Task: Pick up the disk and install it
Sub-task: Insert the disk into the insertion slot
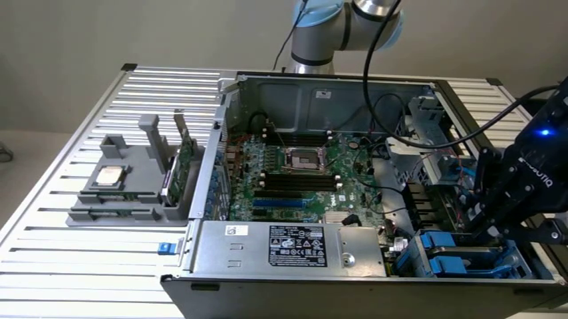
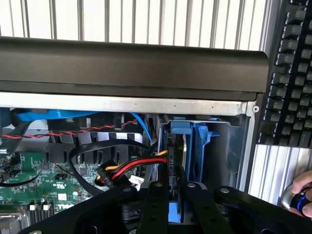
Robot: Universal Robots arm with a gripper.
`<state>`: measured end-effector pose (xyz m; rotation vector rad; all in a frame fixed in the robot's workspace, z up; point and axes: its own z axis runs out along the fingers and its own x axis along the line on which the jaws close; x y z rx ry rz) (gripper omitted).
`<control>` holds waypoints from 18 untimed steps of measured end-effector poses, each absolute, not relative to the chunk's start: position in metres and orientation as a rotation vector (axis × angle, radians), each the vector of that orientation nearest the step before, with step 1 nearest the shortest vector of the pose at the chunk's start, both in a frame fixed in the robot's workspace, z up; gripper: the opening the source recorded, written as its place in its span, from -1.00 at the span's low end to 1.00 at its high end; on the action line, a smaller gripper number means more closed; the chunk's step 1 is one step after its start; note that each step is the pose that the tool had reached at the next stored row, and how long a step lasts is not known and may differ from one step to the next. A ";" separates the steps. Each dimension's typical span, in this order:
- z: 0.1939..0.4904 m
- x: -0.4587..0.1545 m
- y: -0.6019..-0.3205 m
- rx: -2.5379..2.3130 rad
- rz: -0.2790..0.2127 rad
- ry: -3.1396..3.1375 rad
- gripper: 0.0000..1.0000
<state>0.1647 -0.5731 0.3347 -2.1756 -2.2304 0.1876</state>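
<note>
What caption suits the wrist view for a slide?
The hand grips the disk, blue-framed and upright, inside the computer's drive bay.

Plain beige wall (image 1: pixel 89 33) behind; white slatted table (image 1: pixel 53 266); even light.

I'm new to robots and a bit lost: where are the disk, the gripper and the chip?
disk (image 2: pixel 170 163), wrist view, its dark narrow edge.
gripper (image 2: pixel 175 194), wrist view, midway between its fingertips.
chip (image 1: pixel 108 175), exterior view, middle of its silver top.

One computer case (image 1: pixel 320 100), one disk (image 2: pixel 176 146), one silver chip (image 1: pixel 110 175), one green circuit card (image 1: pixel 183 169), one keyboard (image 2: pixel 287 73) and one hand (image 2: pixel 304 195).
</note>
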 end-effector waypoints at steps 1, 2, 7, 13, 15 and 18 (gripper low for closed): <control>0.334 0.165 -0.573 -2.175 0.189 -2.230 -0.66; 0.334 0.165 -0.573 -2.175 0.189 -2.230 -0.66; 0.334 0.166 -0.573 -2.172 0.194 -2.227 -0.66; 0.333 0.167 -0.573 -2.170 0.199 -2.225 -0.66; 0.332 0.167 -0.573 -2.169 0.199 -2.225 -0.66; 0.332 0.167 -0.573 -2.168 0.201 -2.224 -0.66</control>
